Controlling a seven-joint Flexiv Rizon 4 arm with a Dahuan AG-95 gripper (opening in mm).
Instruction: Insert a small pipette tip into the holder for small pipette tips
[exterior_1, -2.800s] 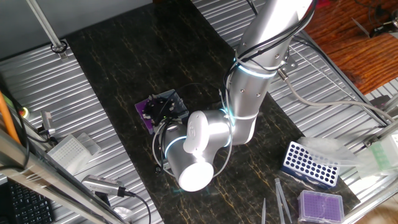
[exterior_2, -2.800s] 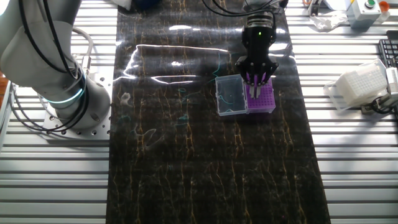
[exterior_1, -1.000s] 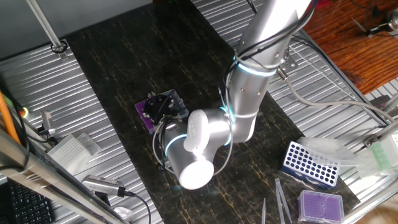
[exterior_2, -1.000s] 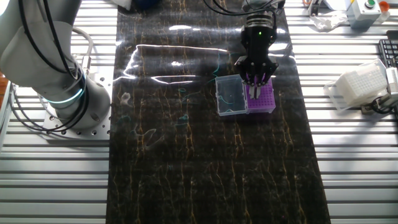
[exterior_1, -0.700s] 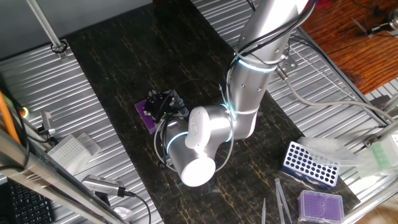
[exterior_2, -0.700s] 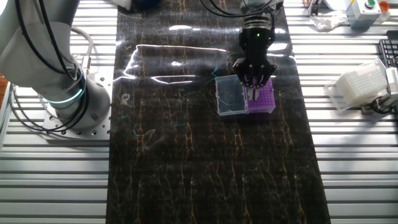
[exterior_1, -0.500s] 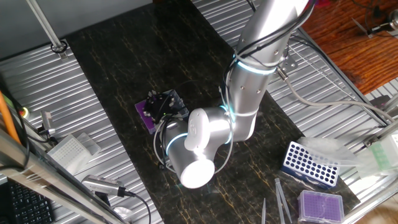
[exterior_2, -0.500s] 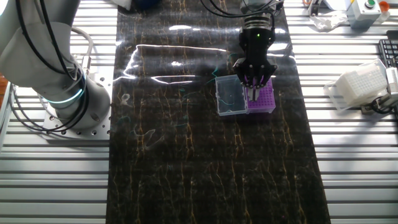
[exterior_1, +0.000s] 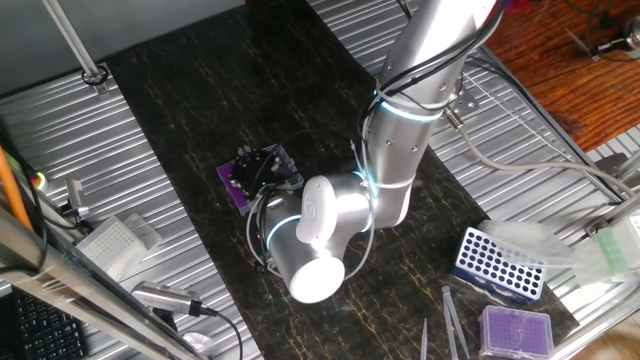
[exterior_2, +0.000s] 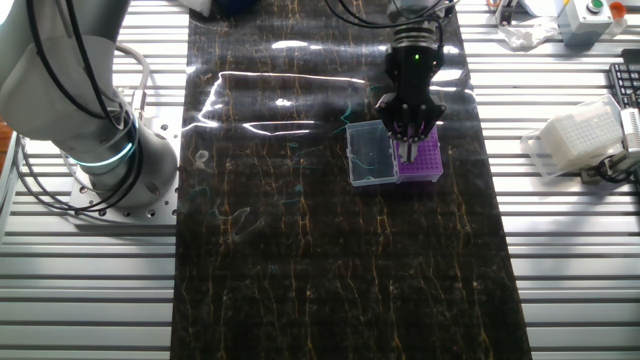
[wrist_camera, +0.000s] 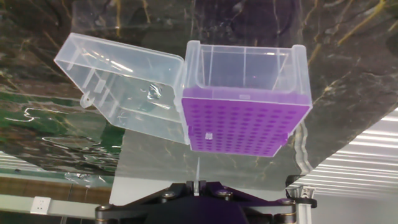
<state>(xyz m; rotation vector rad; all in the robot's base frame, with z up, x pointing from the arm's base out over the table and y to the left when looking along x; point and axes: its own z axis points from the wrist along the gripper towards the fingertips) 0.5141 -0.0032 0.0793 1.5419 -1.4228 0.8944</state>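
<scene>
The holder for small pipette tips (wrist_camera: 245, 121) is a clear square box with a vivid purple grid on top. Its clear lid (wrist_camera: 124, 93) lies open to the left. In the hand view a thin clear small pipette tip (wrist_camera: 196, 169) sticks out between the fingers, pointing at the grid's near left edge. My gripper (wrist_camera: 195, 185) is shut on it. In the other fixed view the gripper (exterior_2: 409, 143) hangs just over the holder (exterior_2: 425, 163), beside the lid (exterior_2: 368, 155). In one fixed view the arm partly hides the holder (exterior_1: 240, 180).
A blue rack with round holes (exterior_1: 498, 265), a paler purple-topped box (exterior_1: 515, 330) and tweezers (exterior_1: 450, 318) sit at the lower right. A white tip box (exterior_2: 580, 135) rests on the slatted table. The arm's base (exterior_2: 100, 150) stands left of the dark mat.
The gripper has shifted very slightly over the purple grid. The holder and its lid have not moved.
</scene>
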